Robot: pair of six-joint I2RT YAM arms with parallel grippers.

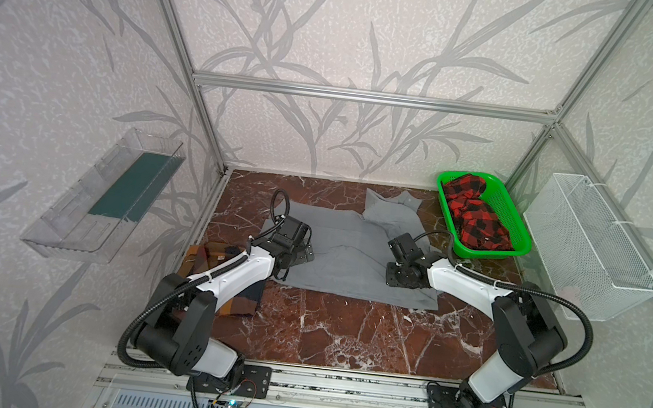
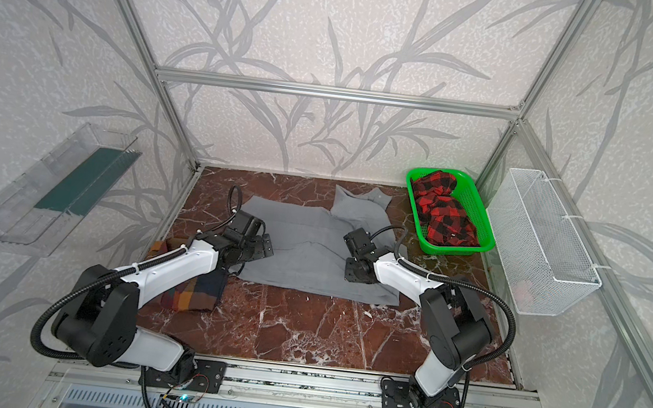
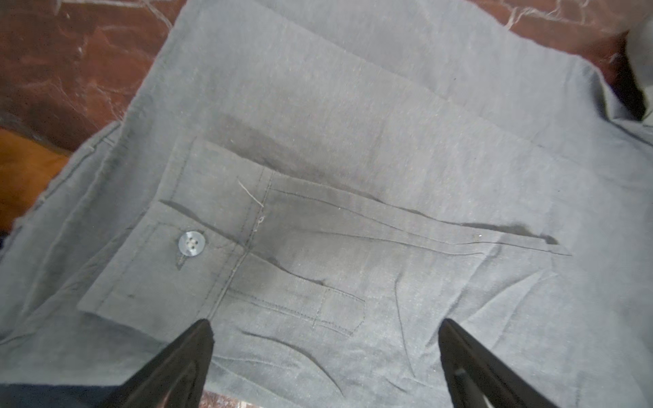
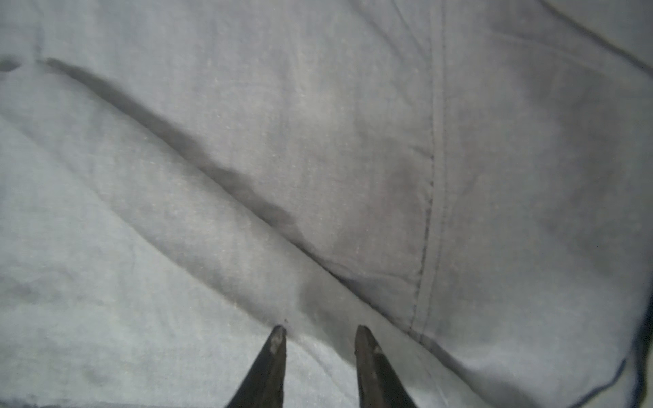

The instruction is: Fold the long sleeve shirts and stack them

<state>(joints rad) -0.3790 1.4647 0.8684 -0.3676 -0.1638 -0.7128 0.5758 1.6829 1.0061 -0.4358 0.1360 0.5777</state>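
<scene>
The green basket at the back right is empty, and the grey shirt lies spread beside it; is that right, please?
Not quite: the basket holds a red-and-black checked cloth, as both top views show. The grey shirt does lie spread beside it.

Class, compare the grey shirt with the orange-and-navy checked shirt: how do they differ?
The grey shirt is plain; the checked shirt is colour-blocked. The grey shirt lies spread out mid-table; the checked shirt is folded compactly at the left edge. Both rest on the marble table.
</scene>
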